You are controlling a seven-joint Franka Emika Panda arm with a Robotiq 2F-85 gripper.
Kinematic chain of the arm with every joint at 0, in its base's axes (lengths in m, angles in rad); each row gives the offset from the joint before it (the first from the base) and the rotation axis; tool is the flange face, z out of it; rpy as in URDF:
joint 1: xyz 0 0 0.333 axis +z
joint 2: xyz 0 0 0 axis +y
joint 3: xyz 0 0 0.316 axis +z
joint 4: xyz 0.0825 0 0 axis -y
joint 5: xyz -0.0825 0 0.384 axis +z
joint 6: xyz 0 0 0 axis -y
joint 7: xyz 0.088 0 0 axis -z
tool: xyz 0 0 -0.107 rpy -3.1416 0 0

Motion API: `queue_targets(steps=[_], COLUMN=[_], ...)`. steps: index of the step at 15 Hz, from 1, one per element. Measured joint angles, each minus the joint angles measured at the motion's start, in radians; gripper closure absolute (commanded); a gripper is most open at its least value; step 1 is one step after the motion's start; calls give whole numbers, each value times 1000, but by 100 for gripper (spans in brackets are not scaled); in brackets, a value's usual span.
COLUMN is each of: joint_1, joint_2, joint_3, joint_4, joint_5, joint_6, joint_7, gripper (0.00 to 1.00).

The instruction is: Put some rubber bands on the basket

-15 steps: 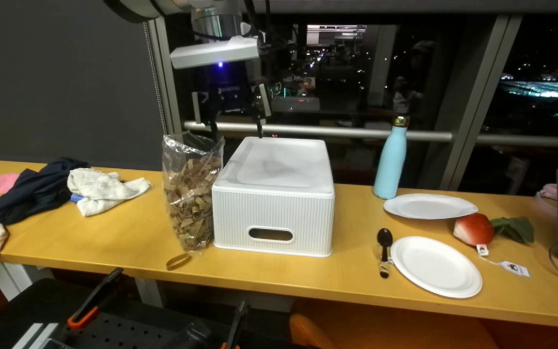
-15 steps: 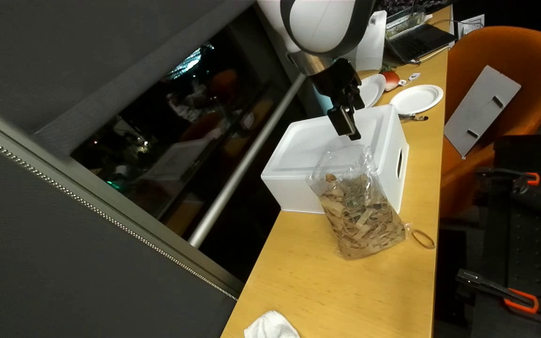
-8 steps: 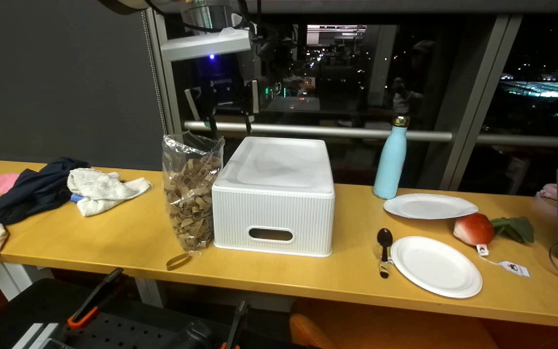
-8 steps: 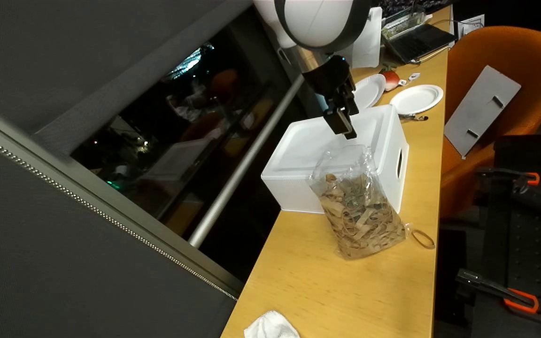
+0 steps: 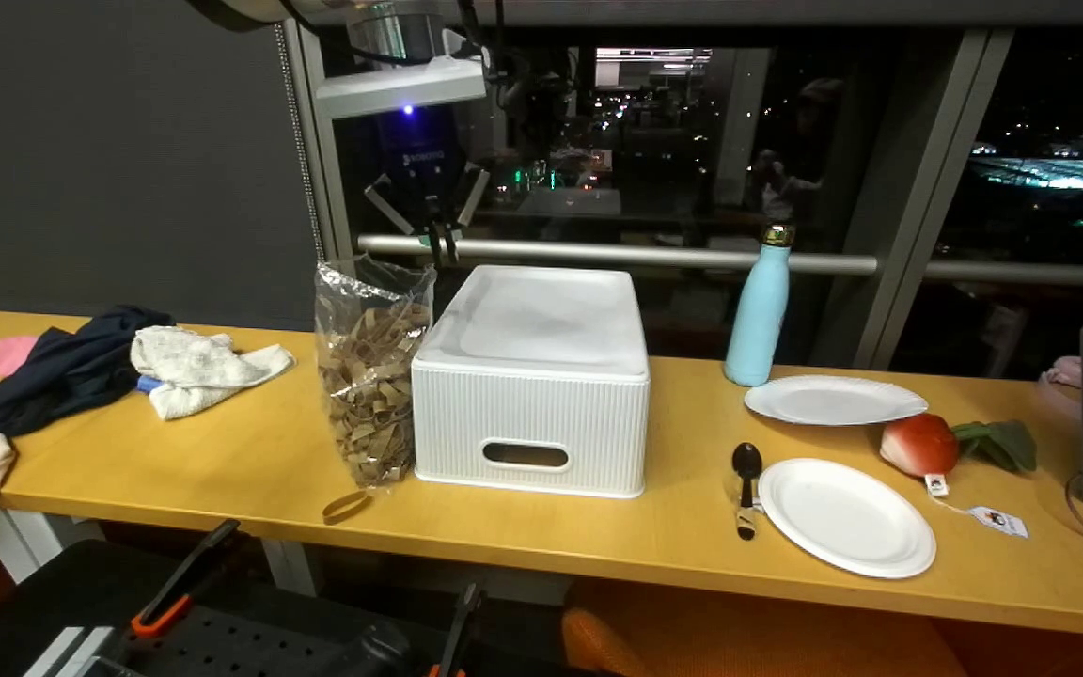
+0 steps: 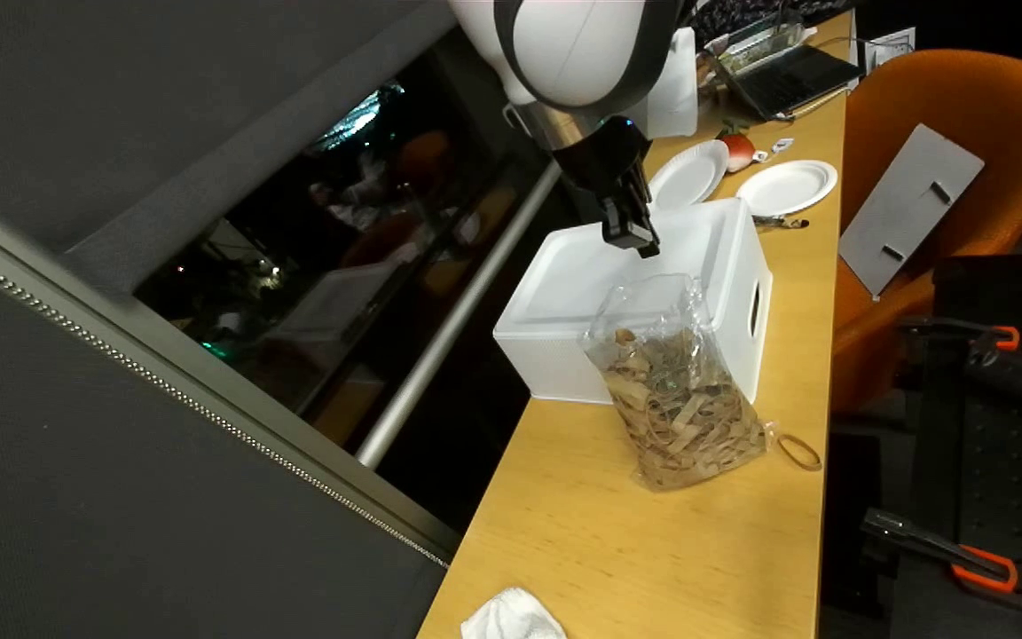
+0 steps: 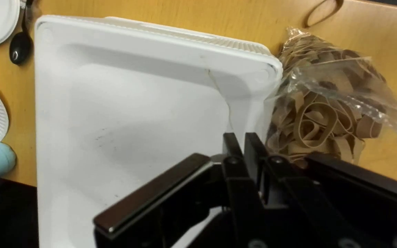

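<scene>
A clear plastic bag full of tan rubber bands (image 5: 372, 404) stands on the table, its mouth open at the top. One loose rubber band (image 6: 802, 441) lies beside the bag's foot. Leaning close against the bag is the white ribbed basket (image 5: 530, 404), which looks turned upside down with its flat base up. My gripper (image 7: 241, 137) hangs above the basket's edge on the bag's side, fingers pointing down. Its fingertips have come close together, with a narrow gap and nothing visible between them. Rubber bands (image 7: 315, 124) show through the bag just right of the fingers in the wrist view.
A blue bottle (image 5: 760, 315), a white plate (image 5: 847, 517), another plate (image 5: 833, 400), a spoon (image 5: 745, 470) and a red-and-white toy vegetable (image 5: 919, 445) lie past the basket. Cloths (image 5: 208, 362) lie on the bag's far side. A window rail (image 5: 692, 255) runs behind.
My gripper's fingers have moved from wide apart to nearly together. The arm has shifted slightly toward the bag's side in an exterior view. Bag, basket and loose band have not moved.
</scene>
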Motion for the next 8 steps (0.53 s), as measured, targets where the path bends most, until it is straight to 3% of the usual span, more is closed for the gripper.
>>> queue_targets(steps=[8], joint_1=[40], joint_2=[94], joint_3=[38], joint_4=[92], joint_5=[0], joint_6=[0], joint_7=[-24], gripper=[100])
